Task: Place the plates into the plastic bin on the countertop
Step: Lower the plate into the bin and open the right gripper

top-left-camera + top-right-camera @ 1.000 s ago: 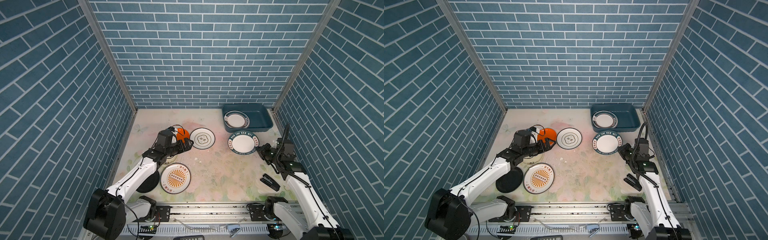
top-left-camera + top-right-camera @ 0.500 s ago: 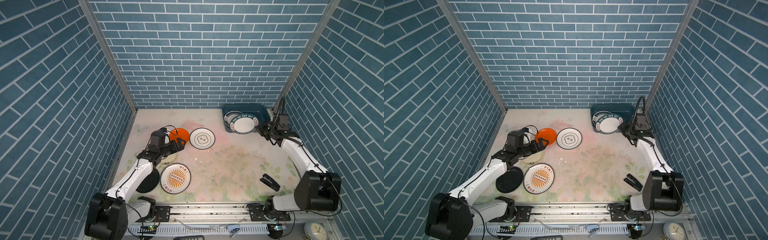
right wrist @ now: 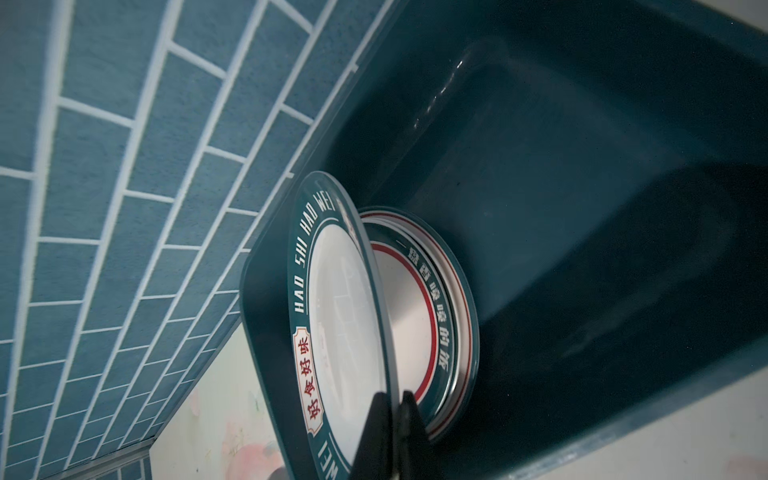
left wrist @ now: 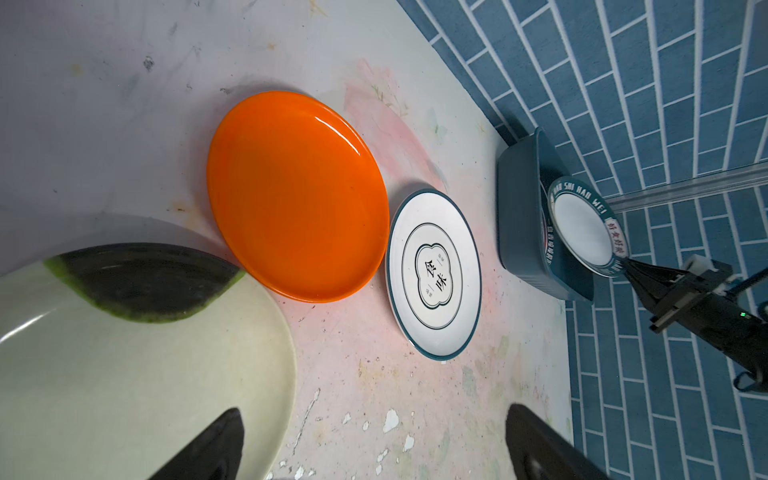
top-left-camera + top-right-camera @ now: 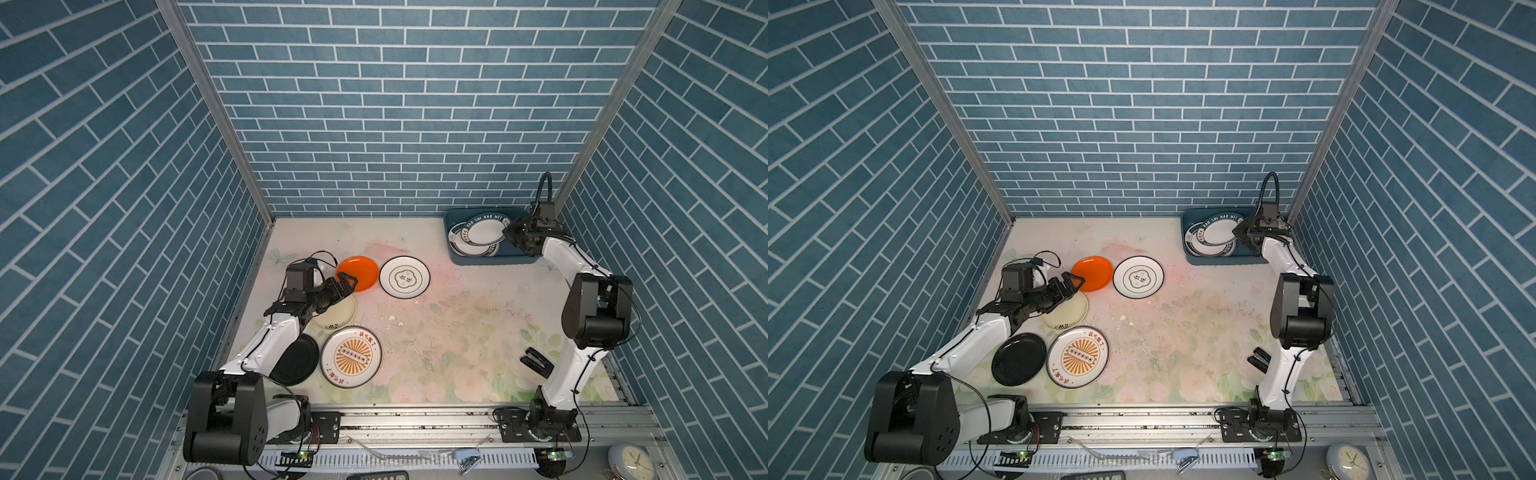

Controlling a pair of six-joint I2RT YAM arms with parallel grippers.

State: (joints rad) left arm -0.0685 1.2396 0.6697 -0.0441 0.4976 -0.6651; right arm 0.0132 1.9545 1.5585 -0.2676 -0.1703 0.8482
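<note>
While the right fingers point(image 3: 374, 436) are pinched shut on the rim of the lettered teal-rimmed plate point(image 3: 332, 332), that plate hangs tilted inside the plastic bin point(image 3: 582, 187), just above the stacked plates point(image 3: 419, 316) lying flat at one end of it. Spread wide and holding nothing, the left fingers point(image 5: 348, 284) hover over the cream plate point(image 5: 338, 318), just beside the orange plate point(image 5: 360, 272). Around them the emblem plate point(image 5: 404, 276), sunburst plate point(image 5: 351, 356) and black plate point(image 5: 297, 365) lie on the tabletop point(image 5: 457, 332).

Orange plate point(image 4: 297, 195) lies beside teal-rimmed plate point(image 4: 434, 274).
</note>
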